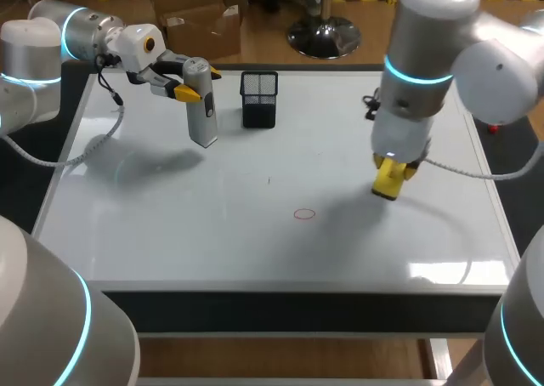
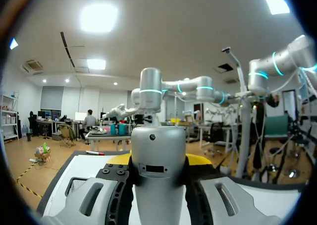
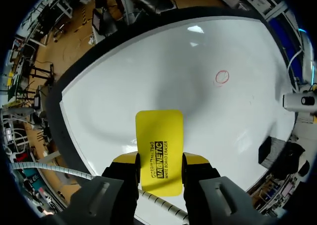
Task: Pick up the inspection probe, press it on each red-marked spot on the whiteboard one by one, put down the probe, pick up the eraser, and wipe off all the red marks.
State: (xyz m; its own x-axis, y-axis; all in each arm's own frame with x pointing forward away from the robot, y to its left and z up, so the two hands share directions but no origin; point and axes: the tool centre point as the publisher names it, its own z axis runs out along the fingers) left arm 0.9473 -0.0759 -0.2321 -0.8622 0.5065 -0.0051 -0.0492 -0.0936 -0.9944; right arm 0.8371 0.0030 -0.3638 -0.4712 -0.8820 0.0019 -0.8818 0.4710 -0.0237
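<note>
The left claw [image 1: 189, 89] is clamped on an upright grey plastic inspection probe [image 1: 201, 105] near the white whiteboard's [image 1: 170, 233] far left corner; whether the probe's foot touches the board is unclear. The right claw [image 3: 159, 160] grips a flat yellow rectangular eraser [image 3: 158, 136] toward the right edge, the eraser's rear end hidden between the fingers. One red ring mark [image 1: 304, 214] shows, and one black mesh cup [image 1: 259, 99].

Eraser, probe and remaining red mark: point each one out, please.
eraser [image 3: 159, 136], right wrist view, its yellow face
probe [image 1: 201, 105], head view, mid-body
red mark [image 1: 304, 213], head view, ring's centre
</note>
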